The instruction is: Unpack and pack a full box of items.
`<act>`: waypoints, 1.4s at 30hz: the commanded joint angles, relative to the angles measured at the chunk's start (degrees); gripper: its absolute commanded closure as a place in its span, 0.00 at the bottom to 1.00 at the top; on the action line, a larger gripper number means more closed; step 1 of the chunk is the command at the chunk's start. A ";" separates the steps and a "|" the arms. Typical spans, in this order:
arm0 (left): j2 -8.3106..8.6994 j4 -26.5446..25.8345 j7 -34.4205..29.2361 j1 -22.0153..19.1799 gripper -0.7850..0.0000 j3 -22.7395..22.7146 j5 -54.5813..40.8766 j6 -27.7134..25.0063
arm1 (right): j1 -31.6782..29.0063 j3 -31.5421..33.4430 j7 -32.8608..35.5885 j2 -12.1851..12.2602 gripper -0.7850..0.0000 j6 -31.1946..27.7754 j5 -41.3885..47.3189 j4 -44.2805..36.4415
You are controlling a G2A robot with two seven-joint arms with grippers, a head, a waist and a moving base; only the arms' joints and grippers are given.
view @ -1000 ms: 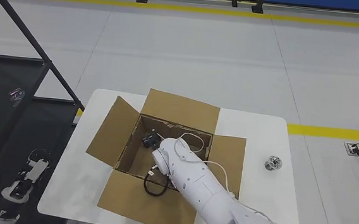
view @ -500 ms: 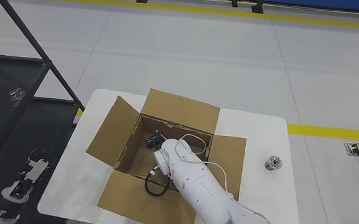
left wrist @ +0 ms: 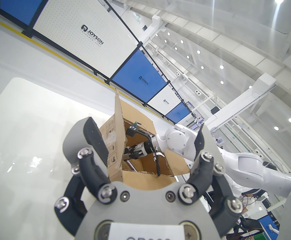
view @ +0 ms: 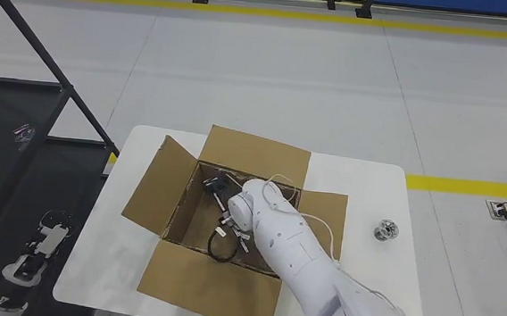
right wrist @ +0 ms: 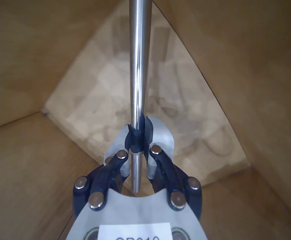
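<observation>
A: How is your left tool (left wrist: 146, 129) standing?
B: It is gaping wide, gripping nothing, and facing the cardboard box (view: 254, 154) from well apart.
A: And the box?
B: It is sitting open-flapped on the surface (view: 372, 190). Your right tool (right wrist: 137, 134) is hanging inside it, clamping a metal rod (right wrist: 138, 68). A small shiny object (view: 386, 230) is lying on the surface right of the box, apart from it.

a black rack (view: 9, 139) stands just beside the white table (view: 375, 266).
</observation>
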 commanded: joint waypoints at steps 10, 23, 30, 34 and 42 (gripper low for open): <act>0.00 0.00 0.00 0.00 0.00 0.00 0.00 0.00 | 1.34 2.20 -2.93 3.40 1.00 -9.05 -0.24 -4.09; 0.00 0.00 0.00 0.00 0.00 0.00 0.00 0.00 | -10.52 10.43 7.55 14.59 1.00 -1.39 -9.17 -38.64; 0.00 0.00 0.00 0.00 0.00 0.00 0.00 0.00 | -33.09 23.82 21.04 22.72 1.00 -2.21 -21.08 -79.94; 0.00 0.00 0.00 0.00 0.00 0.00 0.00 0.00 | -41.10 28.08 20.58 24.46 1.00 1.74 -31.12 -93.71; 0.00 0.00 0.00 0.00 0.00 0.00 0.00 0.00 | -57.34 37.75 23.92 26.54 1.00 11.85 -48.21 -116.22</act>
